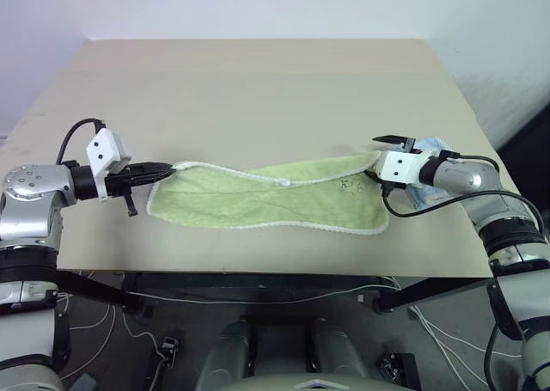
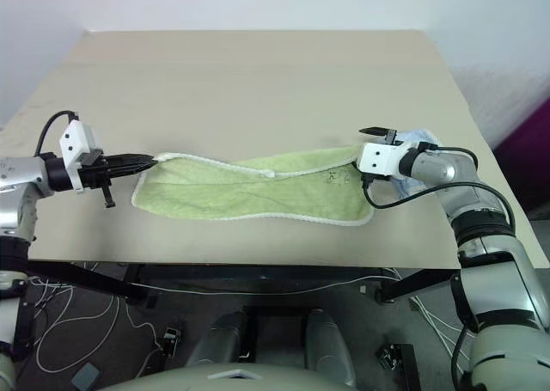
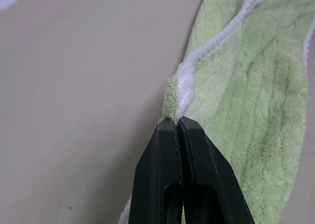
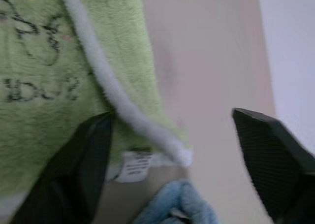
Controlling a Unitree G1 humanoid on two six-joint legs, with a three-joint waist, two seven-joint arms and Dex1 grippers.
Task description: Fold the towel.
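Observation:
The light yellow-green towel (image 1: 275, 202) lies stretched across the front of the table, with white edging and faint embroidery (image 4: 34, 61) near its right end. My left gripper (image 1: 168, 173) is shut on the towel's left corner, and the left wrist view shows the pinched white edging (image 3: 184, 86) rising from its closed tips (image 3: 178, 125). At the towel's far right corner my right gripper (image 1: 380, 156) stands open. Its two fingers (image 4: 83, 160) straddle that corner (image 4: 179, 152) without closing on it.
A smaller light blue towel (image 1: 427, 143) lies bunched under my right wrist near the table's right edge, showing below the green corner (image 4: 177, 207). The beige table (image 1: 258, 90) stretches bare behind the towel. Its front edge (image 1: 258, 275) runs just below the cloth.

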